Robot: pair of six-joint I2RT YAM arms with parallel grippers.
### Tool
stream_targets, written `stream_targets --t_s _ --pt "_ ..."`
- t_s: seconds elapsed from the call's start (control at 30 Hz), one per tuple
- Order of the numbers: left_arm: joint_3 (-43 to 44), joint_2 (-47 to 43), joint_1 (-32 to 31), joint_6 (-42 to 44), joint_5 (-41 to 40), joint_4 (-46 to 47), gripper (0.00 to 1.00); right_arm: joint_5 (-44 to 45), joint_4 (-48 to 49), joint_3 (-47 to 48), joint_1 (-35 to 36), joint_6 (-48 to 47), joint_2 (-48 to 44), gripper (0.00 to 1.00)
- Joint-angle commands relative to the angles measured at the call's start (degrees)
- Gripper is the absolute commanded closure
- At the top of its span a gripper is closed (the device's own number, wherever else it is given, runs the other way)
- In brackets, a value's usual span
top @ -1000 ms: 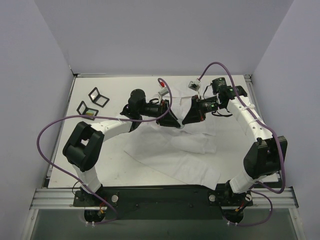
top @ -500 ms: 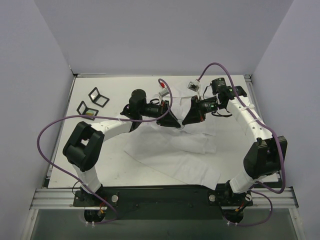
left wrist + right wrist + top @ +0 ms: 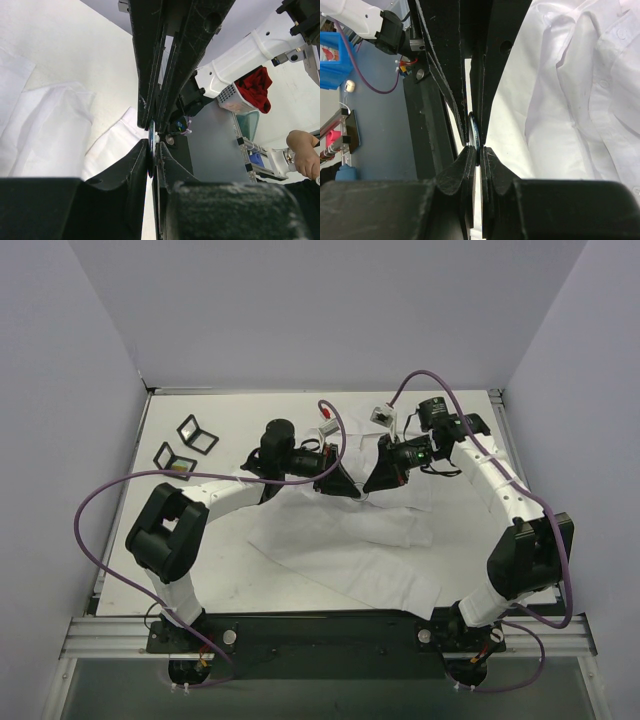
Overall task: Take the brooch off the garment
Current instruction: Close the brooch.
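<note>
While both arms crowd one spot over the middle of the garment (image 3: pixel 340 545), the brooch (image 3: pixel 473 131) sits right between their tips.
The right gripper (image 3: pixel 374 480) is clenched on the brooch, a thin dark disc seen edge-on. The left gripper (image 3: pixel 343 484) has its fingers nearly together on that disc, pinching it. From above, the brooch still shows as a small ring between both black heads. The garment lies rumpled mid-worktop (image 3: pixel 260 405), two small black frames (image 3: pixel 197 433) rest close together at far left, and purple cables (image 3: pixel 100 502) loop around both arms. Against a second ago, almost nothing moves: the right wrist edges slightly to the left and the garment lies the same.
</note>
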Motion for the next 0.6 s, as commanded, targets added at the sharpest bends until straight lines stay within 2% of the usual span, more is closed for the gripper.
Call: stream_targets --t_s 0.0,0.1,0.57 --pt "2.61 -1.45 -0.17 3.66 -0.27 -3.21 0.8 1.02 0.48 -0.5 0.18 -1.98 -2.6 1.0" --pt "2.88 -1.97 -0.17 6.03 -1.42 -6.46 0.8 1.2 0.57 -0.68 0.35 -1.98 -2.69 1.0" --pt "3.93 -1.97 -0.17 7.89 -3.53 -10.16 0.8 2.25 0.74 -0.94 1.14 -2.24 -2.96 1.0"
